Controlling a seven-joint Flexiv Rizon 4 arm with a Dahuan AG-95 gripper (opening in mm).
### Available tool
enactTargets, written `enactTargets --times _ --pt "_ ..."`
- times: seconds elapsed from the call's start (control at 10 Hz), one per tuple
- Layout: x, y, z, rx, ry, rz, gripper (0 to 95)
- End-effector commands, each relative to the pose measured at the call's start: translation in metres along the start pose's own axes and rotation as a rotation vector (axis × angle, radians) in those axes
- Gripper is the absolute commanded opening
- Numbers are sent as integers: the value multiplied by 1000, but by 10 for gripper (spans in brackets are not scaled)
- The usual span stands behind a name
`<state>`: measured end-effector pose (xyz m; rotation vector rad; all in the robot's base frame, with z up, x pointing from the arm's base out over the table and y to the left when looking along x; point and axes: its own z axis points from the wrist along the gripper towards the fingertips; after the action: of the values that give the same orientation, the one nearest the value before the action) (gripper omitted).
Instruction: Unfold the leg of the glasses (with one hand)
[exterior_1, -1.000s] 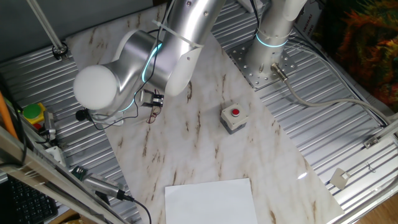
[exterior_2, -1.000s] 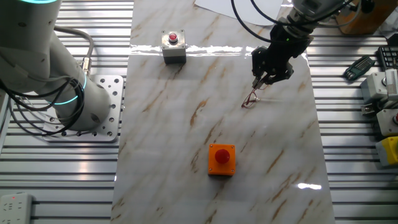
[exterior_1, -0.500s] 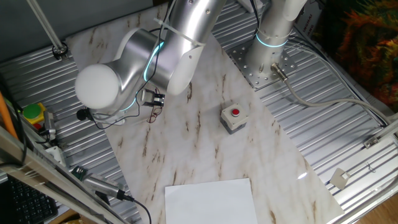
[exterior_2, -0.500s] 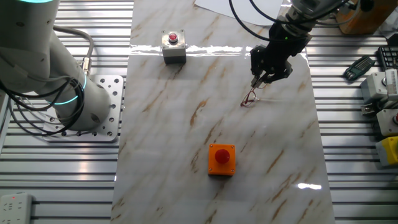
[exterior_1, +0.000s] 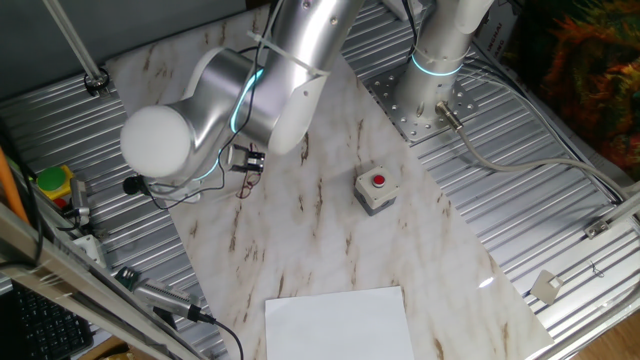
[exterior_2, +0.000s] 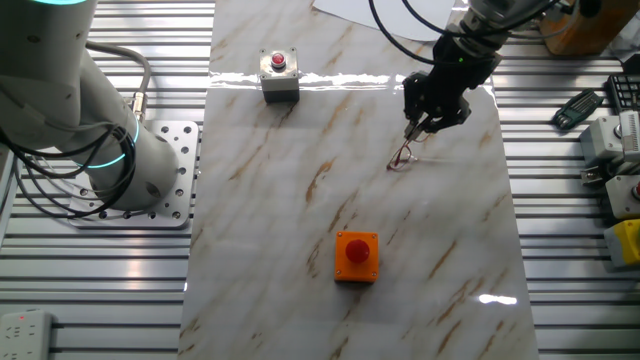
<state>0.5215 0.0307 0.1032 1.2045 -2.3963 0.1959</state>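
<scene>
The small glasses with a thin reddish-brown wire frame (exterior_2: 402, 160) hang from the claw over the marbled white surface (exterior_2: 300, 230), toward its 2 o'clock part in the view from the arm's base side. From the frame a thin reddish-brown wire leg (exterior_2: 409, 148) rises toward the claw (exterior_2: 414, 134) directly above; in the other view the glasses (exterior_1: 243, 183) show only as a faint dark squiggle just below the claw (exterior_1: 250, 163).

The silver arm (exterior_1: 270, 70) reaches from its base across the surface and bends down at the wrist, so the black claw points at the glasses from about 1 o'clock. Its fingers (exterior_2: 410, 128) are drawn close together at the top end of the leg — they pinch the wire, and the other view shows the tips beside the arm's big round joint (exterior_1: 155, 140).

Outward from the glasses:
- a grey button box with a red button (exterior_2: 279, 75) stands at about 10 o'clock of them, well apart, also seen in the other view (exterior_1: 375, 189);
- an orange box with a red button (exterior_2: 356, 256) sits at about 7 o'clock, well apart;
- a white sheet of paper (exterior_1: 340, 322) lies at the surface's edge, at 6 o'clock in the view from that end.

The arm's base stands on a bolted metal plate (exterior_1: 415, 105) on the ribbed aluminium table — beside the marbled surface.
</scene>
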Motion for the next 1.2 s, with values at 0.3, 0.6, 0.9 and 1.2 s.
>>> enactTargets --times 0.3,0.6,0.9,1.2 --pt "0 1 1 72 -51 -19 0" --pt "0 1 1 163 1 50 0" --pt "0 1 1 160 19 70 0" --pt "0 1 1 153 21 77 0"
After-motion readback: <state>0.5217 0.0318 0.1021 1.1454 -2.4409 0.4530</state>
